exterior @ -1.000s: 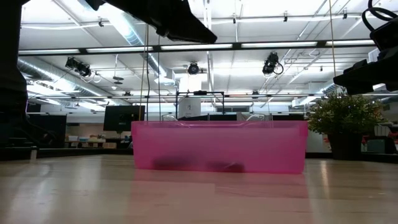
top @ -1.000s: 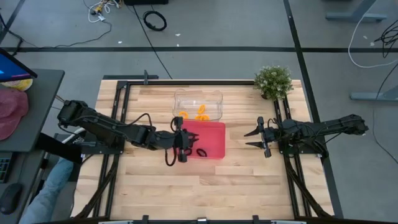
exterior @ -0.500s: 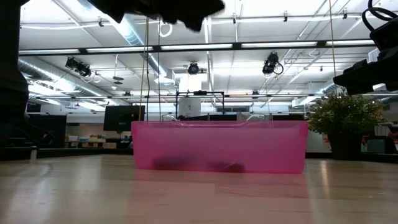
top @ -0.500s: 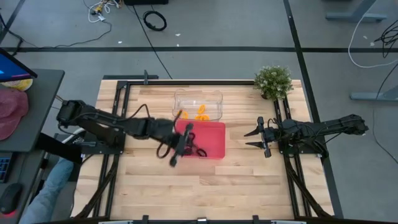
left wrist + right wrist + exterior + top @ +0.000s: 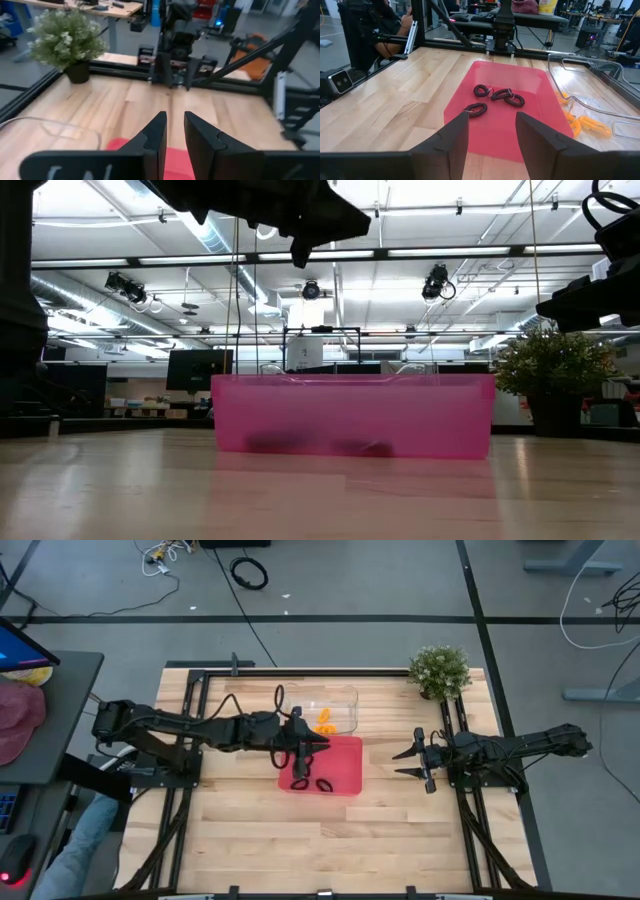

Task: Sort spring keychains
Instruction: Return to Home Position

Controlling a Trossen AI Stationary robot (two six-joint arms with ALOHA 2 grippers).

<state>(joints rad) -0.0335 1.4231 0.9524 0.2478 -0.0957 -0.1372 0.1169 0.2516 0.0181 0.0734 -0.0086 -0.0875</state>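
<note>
- Left tool [image 5: 174, 120]: hangs above the seam between the clear bin [image 5: 345, 695] and the red tray [image 5: 350, 765], pointing across the surface [image 5: 250, 840] toward the right arm. Fingers are drawn nearly together with a thin slot between them, nothing pinched.
- Right tool [image 5: 398, 764]: waits beside the tray's right side, well apart from the left arm. Fingers are spread and hold nothing.
- Black keychains [image 5: 492, 93]: four loops lie on the tray floor. Three are bunched and touching, the fourth is just beside them.
- Orange keychains [image 5: 585, 122]: these lie in the clear bin, behind the tray.
- Every loop I can see lies in one of the two containers, so I judge sorting done. Only the retreat remains.
- Step in hand is the left arm going home. The low view shows it riding above the tray's top edge, so height looks adequate.
- Method: raise the arm slightly first, then fold it back toward its own base on the left. Avoid sweeping sideways across the bin rim.
- Leave the fingers as they are. Nothing is carried, so there is no reason to work them over the containers.
- Risk: both containers look light. A low wrist or trailing cable catching a wall could tip one and scatter the loops.
- Keep the pull-back slow and smooth. The right arm looks parked and needs little or no travel, and the plant [image 5: 440, 670] is clear of both paths.
</note>
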